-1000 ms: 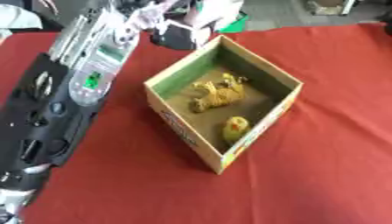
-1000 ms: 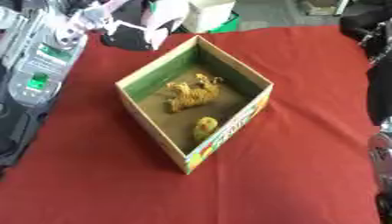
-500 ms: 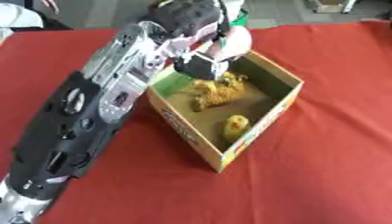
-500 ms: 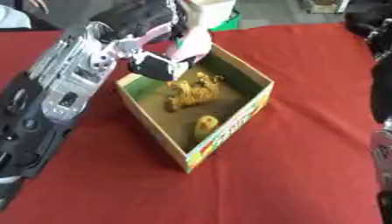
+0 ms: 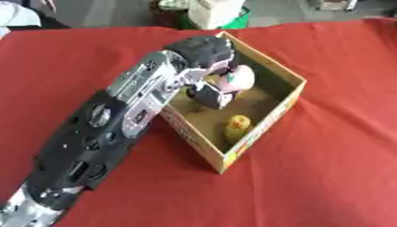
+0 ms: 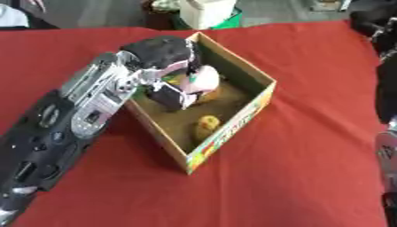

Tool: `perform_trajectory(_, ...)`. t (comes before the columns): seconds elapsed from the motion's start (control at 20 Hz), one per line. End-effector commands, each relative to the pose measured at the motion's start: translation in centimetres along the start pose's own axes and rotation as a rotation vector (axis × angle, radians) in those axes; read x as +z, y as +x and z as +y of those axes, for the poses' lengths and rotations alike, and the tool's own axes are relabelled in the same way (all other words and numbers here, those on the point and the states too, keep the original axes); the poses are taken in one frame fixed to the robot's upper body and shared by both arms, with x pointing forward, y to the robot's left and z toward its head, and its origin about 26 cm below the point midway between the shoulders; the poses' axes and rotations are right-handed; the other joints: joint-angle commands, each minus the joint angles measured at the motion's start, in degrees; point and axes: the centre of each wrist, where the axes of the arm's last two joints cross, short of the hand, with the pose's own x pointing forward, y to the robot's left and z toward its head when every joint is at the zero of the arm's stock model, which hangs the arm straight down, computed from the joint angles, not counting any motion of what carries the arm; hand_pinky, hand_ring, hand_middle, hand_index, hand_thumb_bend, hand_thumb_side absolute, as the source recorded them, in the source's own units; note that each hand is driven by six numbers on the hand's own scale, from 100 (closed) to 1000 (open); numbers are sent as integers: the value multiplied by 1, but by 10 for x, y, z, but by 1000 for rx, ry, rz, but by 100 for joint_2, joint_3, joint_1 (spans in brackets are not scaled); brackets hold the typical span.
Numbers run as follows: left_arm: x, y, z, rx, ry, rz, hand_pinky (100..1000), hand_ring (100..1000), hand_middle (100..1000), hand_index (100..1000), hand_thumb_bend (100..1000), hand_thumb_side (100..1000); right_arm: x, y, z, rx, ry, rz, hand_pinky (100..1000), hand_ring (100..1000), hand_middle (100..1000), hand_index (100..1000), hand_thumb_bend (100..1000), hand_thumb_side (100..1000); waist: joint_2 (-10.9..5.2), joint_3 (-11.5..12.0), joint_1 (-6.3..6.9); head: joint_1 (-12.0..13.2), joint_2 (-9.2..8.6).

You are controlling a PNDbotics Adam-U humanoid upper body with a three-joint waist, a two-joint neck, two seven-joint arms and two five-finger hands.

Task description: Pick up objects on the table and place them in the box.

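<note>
Your left hand (image 5: 209, 91) is reaching down into the open cardboard box (image 5: 281, 107) from its left wall, with the long black and silver left arm (image 5: 108, 133) stretching back to the lower left corner of the view. The fingers are curled around a white and pink object (image 5: 235, 79), which sits above the box floor, near the middle of the interior and not resting on it as far as you can see. Its exact shape is too blurred to name. Just behind and beneath the hand, a patch of a yellowish brown item (image 6: 212, 91) shows on the box floor, mostly hidden by the hand. Nearer to you, a small yellow object (image 5: 236, 127) stands on the box floor close to the near right wall, apart from the hand. The box sits askew on the red tablecloth (image 5: 325, 168), one corner pointing toward you, with coloured print along its near right outer wall. Your right arm (image 6: 386, 84) shows only as a dark shape along the right edge of the right eye view, and you cannot tell how that hand's fingers are set.
</note>
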Motion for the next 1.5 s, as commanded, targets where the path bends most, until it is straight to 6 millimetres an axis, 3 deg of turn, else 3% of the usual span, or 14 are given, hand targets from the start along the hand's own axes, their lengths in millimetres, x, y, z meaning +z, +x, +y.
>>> perform_trajectory(0.05, 0, 0, 5, -16, -15, -3, 533, 594, 527, 377, 100, 255, -4, 8, 0, 3, 9, -32, 762, 684, 507, 793, 100, 595, -83, -11, -24, 5, -25)
perform_trajectory(0.25, -3, 0, 2, -8, -74, -24, 567, 630, 566, 461, 100, 252, -4, 8, 0, 2, 11, -30, 762, 685, 507, 793, 100, 594, -77, -10, -24, 10, -29)
perform_trajectory(0.35, -2, 0, 3, -4, -93, -27, 587, 671, 607, 544, 100, 245, -4, 8, 0, 2, 10, -30, 762, 685, 506, 793, 100, 594, -77, -11, -26, 9, -29)
perform_trajectory(0.4, -2, 0, 3, -4, -97, -24, 605, 704, 641, 616, 100, 302, -4, 8, 0, 2, 10, -30, 762, 685, 506, 793, 100, 594, -77, -11, -27, 9, -30)
perform_trajectory(0.45, -1, 0, 5, -6, -98, -20, 624, 733, 676, 676, 100, 469, -4, 8, 0, 2, 10, -29, 762, 685, 506, 793, 100, 593, -77, -11, -28, 9, -29)
perform_trajectory(0.5, 0, -1, 6, -9, -93, -12, 646, 759, 709, 724, 100, 581, -4, 8, 0, 2, 10, -29, 762, 684, 506, 793, 100, 593, -79, -10, -30, 8, -23)
perform_trajectory(0.55, 1, -1, 7, -15, -87, -3, 657, 771, 725, 747, 100, 632, -4, 8, 0, 2, 10, -29, 762, 684, 506, 793, 100, 593, -80, -8, -30, 7, -18)
perform_trajectory(0.6, 2, -1, 9, -20, -81, 5, 717, 826, 779, 844, 100, 863, -4, 8, 0, 2, 10, -29, 762, 683, 506, 793, 100, 594, -82, -5, -31, 4, -11)
perform_trajectory(0.75, 5, -2, 11, -42, -55, 27, 776, 874, 824, 889, 100, 998, -4, 8, 0, 1, 9, -29, 761, 682, 506, 793, 100, 594, -90, 10, -37, -17, 21)
perform_trajectory(0.9, 7, -2, 14, -55, -6, 55, 798, 898, 848, 923, 258, 1000, -4, 8, 0, 0, 9, -31, 761, 682, 507, 793, 100, 596, -98, 30, -50, -15, 80)
perform_trajectory(1.0, 9, -2, 16, -45, 46, 75, 794, 898, 851, 930, 300, 1000, -4, 8, 0, -1, 8, -32, 761, 682, 507, 792, 100, 596, -101, 34, -60, 5, 97)
perform_trajectory(1.1, 13, -2, 22, -27, 134, 101, 774, 883, 840, 918, 240, 1000, -4, 8, 0, -3, 5, -35, 760, 681, 507, 792, 100, 597, -107, 25, -70, 34, 90)
perform_trajectory(1.2, 20, -2, 30, 7, 263, 138, 748, 861, 824, 905, 100, 1000, -5, 8, 0, -6, 2, -38, 759, 682, 508, 793, 100, 598, -117, 14, -80, 60, 63)
perform_trajectory(1.5, 58, -2, 64, 223, 739, 170, 679, 789, 762, 856, 100, 1000, -5, 9, 1, -19, -8, -42, 757, 681, 512, 792, 100, 599, -228, 78, -111, 54, -16)
